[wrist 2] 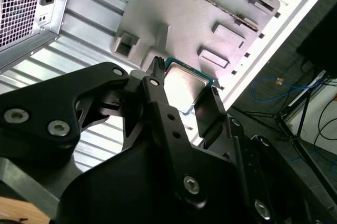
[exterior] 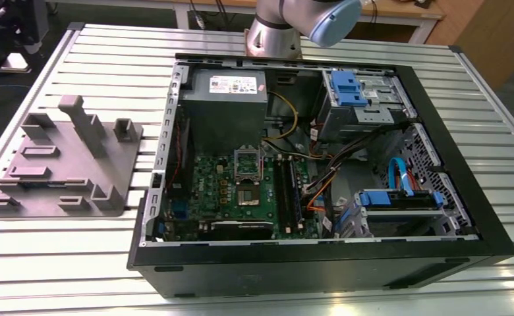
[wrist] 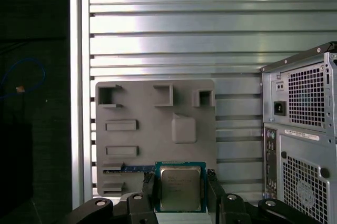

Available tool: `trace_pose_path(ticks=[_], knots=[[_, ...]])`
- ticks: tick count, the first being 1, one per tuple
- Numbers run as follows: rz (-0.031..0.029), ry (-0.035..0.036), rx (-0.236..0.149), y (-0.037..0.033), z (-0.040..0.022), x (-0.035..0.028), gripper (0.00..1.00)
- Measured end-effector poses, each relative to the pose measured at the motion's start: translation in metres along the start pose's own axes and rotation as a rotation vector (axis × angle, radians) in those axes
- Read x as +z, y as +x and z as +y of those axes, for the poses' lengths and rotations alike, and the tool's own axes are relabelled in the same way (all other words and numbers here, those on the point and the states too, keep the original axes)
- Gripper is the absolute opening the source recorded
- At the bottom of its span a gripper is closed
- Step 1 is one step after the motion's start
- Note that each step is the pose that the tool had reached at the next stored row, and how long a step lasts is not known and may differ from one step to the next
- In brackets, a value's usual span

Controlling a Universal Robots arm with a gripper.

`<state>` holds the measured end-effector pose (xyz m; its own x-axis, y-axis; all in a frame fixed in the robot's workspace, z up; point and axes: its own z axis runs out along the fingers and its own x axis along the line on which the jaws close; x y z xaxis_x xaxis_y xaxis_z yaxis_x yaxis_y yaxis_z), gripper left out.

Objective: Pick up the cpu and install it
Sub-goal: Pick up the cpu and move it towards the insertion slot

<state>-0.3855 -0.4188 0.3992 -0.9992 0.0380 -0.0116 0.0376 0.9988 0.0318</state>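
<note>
Pincer (wrist: 180,181) nearest: my fingers are clamped on the cpu (wrist: 180,188), held flat, high over the grey fixture (exterior: 64,164) at the exterior view's left. The open case (exterior: 327,257), with its socket (exterior: 247,193), lies rightward on the desk (exterior: 107,59).

In the exterior view the arm (exterior: 275,33) is cut off by the top edge, above the counter's (exterior: 107,66) far edge. In both wrist views the end effector (wrist: 180,177) (wrist 2: 184,79) clamps the cpu (wrist: 180,190) (wrist 2: 184,86), its fingers (wrist: 149,190) covering two of the chip's sides. The lid's print is too small to read. The computer case (wrist: 300,129) runs off the frame's edge.
</note>
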Motion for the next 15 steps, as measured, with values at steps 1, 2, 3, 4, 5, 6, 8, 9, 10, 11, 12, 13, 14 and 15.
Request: trace_pose_path(ticks=[1, 2, 3, 4, 5, 6, 8, 9, 10, 11, 12, 13, 14, 15], knots=[[0.0, 0.0, 0.0, -0.0003, 0.0, 0.0, 0.47], [0.0, 0.0, 0.0, -0.0006, 0.0, 0.0, 0.47], [0.0, 0.0, 0.0, -0.0008, 0.0, 0.0, 0.47], [0.0, 0.0, 0.0, -0.0011, 0.0, 0.0, 0.47], [0.0, 0.0, 0.0, -0.0013, 0.0001, 0.0, 0.47], [0.0, 0.0, 0.0, -0.0016, 0.0001, 0.0, 0.47], [-0.0001, 0.0, 0.0, -0.0022, 0.0001, 0.0001, 0.47], [0.0, 0.0001, 0.0, -0.0026, 0.0001, 0.0, 0.47], [0.0, 0.0, 0.0, -0.0028, 0.0001, 0.0, 0.47], [0.0, 0.0, 0.0, -0.0031, 0.0001, 0.0001, 0.47], [0.0, 0.0, 0.0, -0.0034, 0.0001, 0.0001, 0.47], [0.0, 0.0, 0.0, -0.0037, 0.0001, 0.0, 0.47], [0.0, 0.0, 0.0, -0.004, 0.0002, 0.0, 0.47], [0.0, 0.0, 0.0, -0.0042, 0.0002, 0.0001, 0.47]])
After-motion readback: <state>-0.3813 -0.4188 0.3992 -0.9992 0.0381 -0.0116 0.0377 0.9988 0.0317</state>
